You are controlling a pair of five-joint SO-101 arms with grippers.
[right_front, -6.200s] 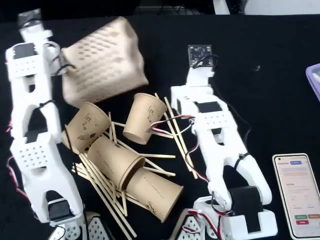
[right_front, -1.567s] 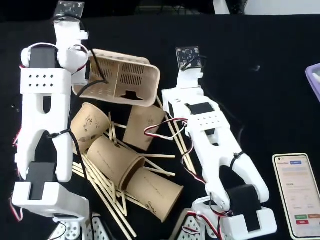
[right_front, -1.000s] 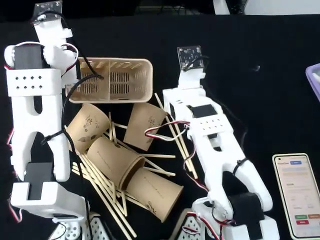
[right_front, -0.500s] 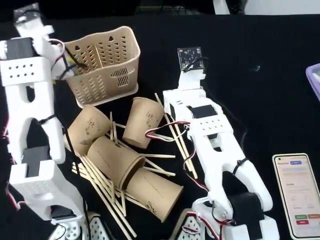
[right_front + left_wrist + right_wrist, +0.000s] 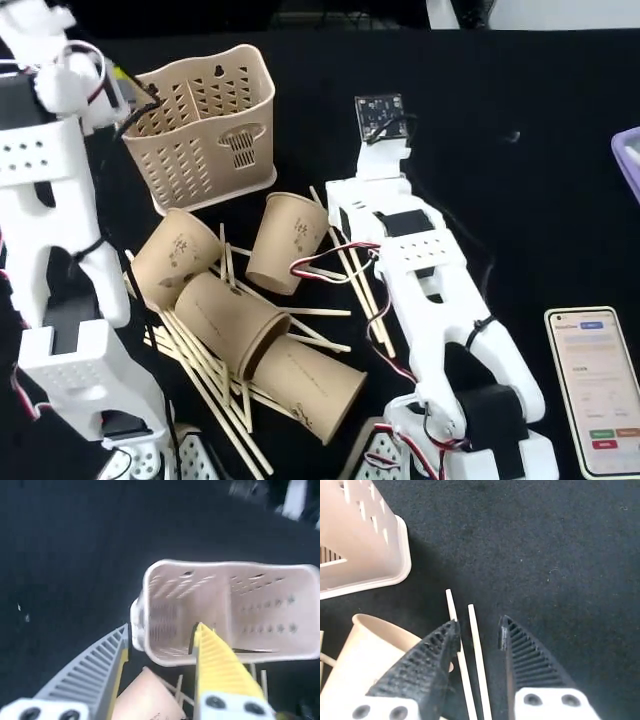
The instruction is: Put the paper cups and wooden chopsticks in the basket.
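Note:
The beige slotted basket stands upright at the back left. My left gripper is part open at its corner, with the grey finger outside and the yellow finger inside the basket. Several paper cups lie on their sides in a heap, among them one at the left and one at the front. Wooden chopsticks are scattered under and around them. My right gripper is open just above two chopstick ends, beside a cup's rim.
A phone lies at the front right. A purple object pokes in at the right edge. The black table is bare at the back right.
The left arm has turned the basket from upside down to upright. The right arm has hardly moved.

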